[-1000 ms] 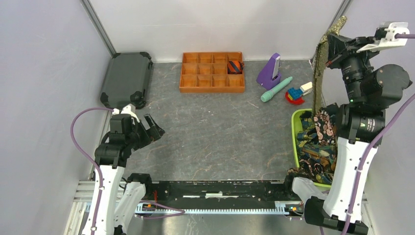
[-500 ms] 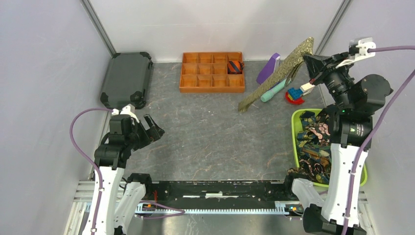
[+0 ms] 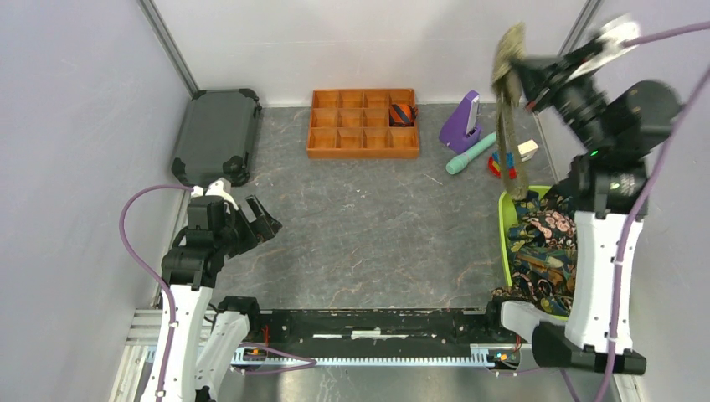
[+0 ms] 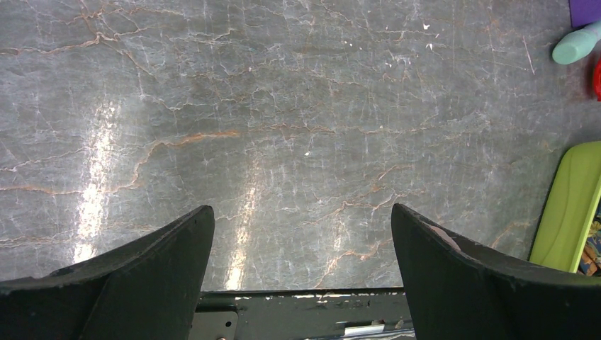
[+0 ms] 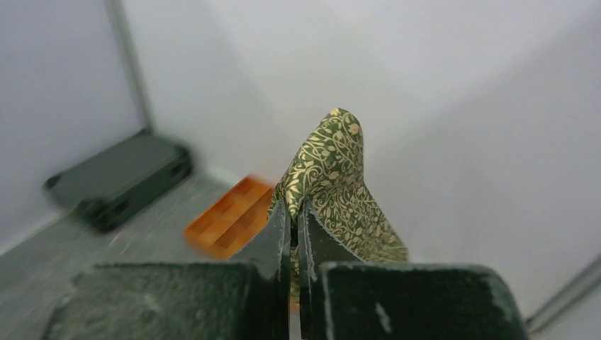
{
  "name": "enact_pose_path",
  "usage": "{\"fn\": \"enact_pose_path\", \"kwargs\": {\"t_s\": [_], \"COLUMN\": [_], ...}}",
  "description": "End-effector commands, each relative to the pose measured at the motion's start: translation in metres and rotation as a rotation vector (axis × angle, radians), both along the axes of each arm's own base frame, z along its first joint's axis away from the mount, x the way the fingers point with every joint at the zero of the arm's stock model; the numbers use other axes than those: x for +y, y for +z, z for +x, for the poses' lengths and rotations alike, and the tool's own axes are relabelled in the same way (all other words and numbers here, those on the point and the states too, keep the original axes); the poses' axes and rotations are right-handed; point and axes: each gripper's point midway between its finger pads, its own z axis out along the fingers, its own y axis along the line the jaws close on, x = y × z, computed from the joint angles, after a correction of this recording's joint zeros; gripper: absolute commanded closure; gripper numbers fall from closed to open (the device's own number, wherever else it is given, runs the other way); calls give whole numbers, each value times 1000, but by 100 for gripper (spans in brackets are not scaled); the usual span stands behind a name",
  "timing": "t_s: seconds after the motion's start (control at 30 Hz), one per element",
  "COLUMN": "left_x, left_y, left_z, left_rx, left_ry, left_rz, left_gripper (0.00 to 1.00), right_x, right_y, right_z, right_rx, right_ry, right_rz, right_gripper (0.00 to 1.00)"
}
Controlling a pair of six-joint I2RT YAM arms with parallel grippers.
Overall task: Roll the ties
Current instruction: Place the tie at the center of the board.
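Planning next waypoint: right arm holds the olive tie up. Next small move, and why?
Probably swing the right gripper left and down to lay the olive-green tie on the table: it is pinched by one end, its tail hanging over the rim of the green bin, left gripper open.
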Motion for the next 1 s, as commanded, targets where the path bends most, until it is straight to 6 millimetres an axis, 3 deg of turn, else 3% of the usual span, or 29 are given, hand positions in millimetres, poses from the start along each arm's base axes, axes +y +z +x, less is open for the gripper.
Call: {"fn": "enact_pose_path", "kwargs": {"t_s": [0.0,0.1,0.17,0.3,0.4,0.6,0.73,0.8,0.83,0.9,0.97], "left_x": [1,1,1,1,2,4,3,4,4,5,5], "left_y": [5,5,5,5,6,7,7,7,8,7,8], "left_z": [4,4,4,4,4,3,3,4,4,3,3], "left_rx": [-36,-36,-38,-39,-42,-48,-50,-50,-51,-49,-53], "left_ry": [-23,-23,-25,-20,-14,-7,-9,-6,-4,2,1], "left_rz": [25,25,24,26,28,30,28,30,30,33,33], "left_gripper": [0,0,0,0,0,0,0,0,0,0,0], "right_x": [57,93,126,197,243,314,351,378,393,420,433], "right_y": [-118,-216,-266,-324,-351,-416,-439,-437,-433,-429,-424], "right_z": [6,9,2,-23,-37,-59,-73,-88,-95,-108,-116], "right_rx": [192,345,436,496,530,625,675,670,660,649,652], "right_ry": [155,172,235,318,331,342,317,377,412,480,533], "right_rz": [-46,-105,-126,-157,-173,-214,-203,-173,-165,-192,-216], "right_gripper": [100,100,100,100,100,100,100,99,92,64,36]}}
